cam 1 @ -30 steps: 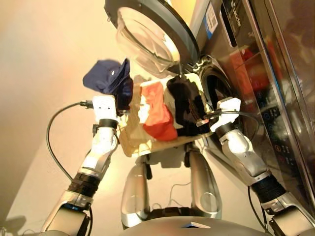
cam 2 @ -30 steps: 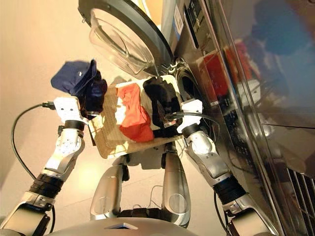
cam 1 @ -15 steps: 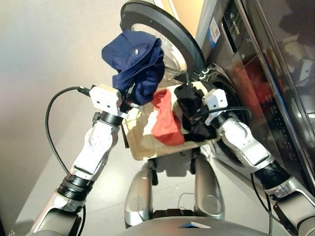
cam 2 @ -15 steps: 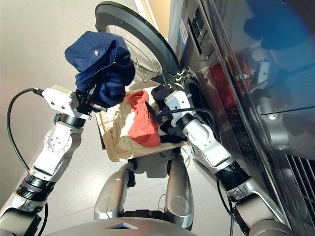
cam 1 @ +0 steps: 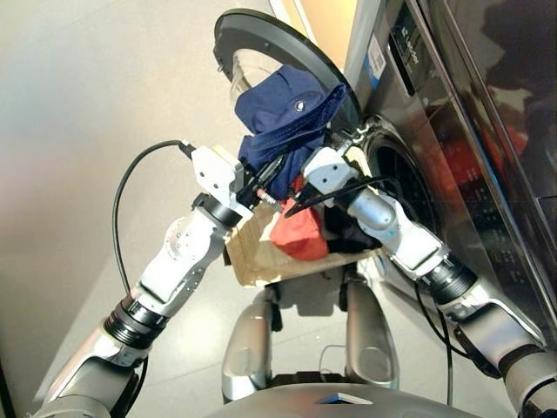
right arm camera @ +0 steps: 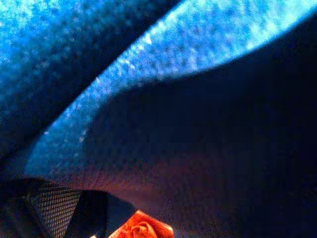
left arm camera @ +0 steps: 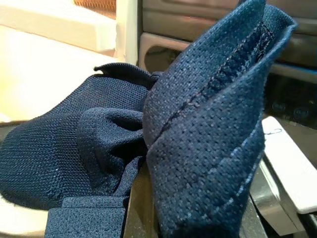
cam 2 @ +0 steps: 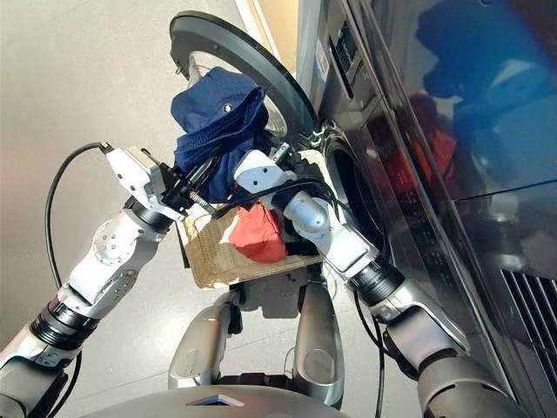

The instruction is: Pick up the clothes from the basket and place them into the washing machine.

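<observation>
The left gripper [cam 1: 268, 187] is clamped on the navy blue garment [cam 1: 291, 117], held bunched above the wicker basket [cam 1: 252, 252] before the open porthole door [cam 1: 261, 35]. The right gripper [cam 1: 306, 178] reaches under it; its fingers are hidden by cloth. The red-orange garment [cam 1: 300, 235] lies in the basket.

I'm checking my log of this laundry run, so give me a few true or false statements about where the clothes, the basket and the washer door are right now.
1. The navy garment is lifted above the basket, held by the left gripper. True.
2. The washing machine has its door closed. False: the door is swung open and the drum mouth is exposed.
3. The red-orange garment lies in the basket. True.
4. The basket is empty. False: the red-orange garment and a black garment lie in it.
5. The navy garment is inside the drum. False: it hangs outside, in front of the open door.
</observation>
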